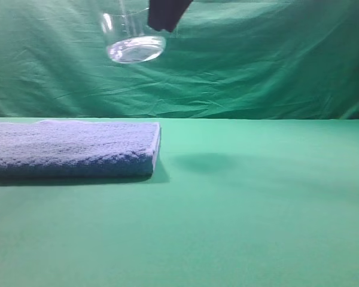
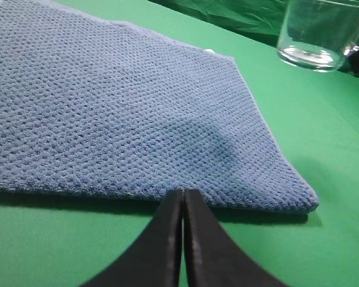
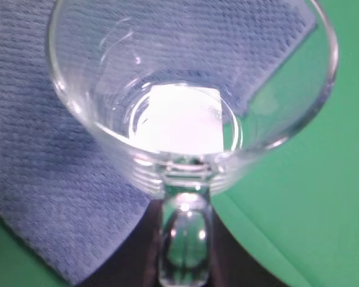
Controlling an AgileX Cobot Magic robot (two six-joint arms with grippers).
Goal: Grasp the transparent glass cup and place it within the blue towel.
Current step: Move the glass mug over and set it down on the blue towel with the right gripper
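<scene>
A: Right pincer [image 1: 165, 15] grips the transparent glass cup [image 1: 131, 37] by its handle side, aloft; cup at 9 o'clock of it, above the blue towel's [image 1: 72, 149] right edge.
B: Contents?
A: None visible. Left pincer [image 2: 183, 206] clenched, back from the towel's near edge. Green bench [image 1: 257, 209], green drape [image 1: 275, 66] behind.

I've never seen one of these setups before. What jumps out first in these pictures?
A clear glass cup hangs high in the air, held by the dark right pincer above the right end of the thick blue towel. The towel lies flat on the green table, left of centre. The left pincer sits shut, back from the towel's near edge.
</scene>
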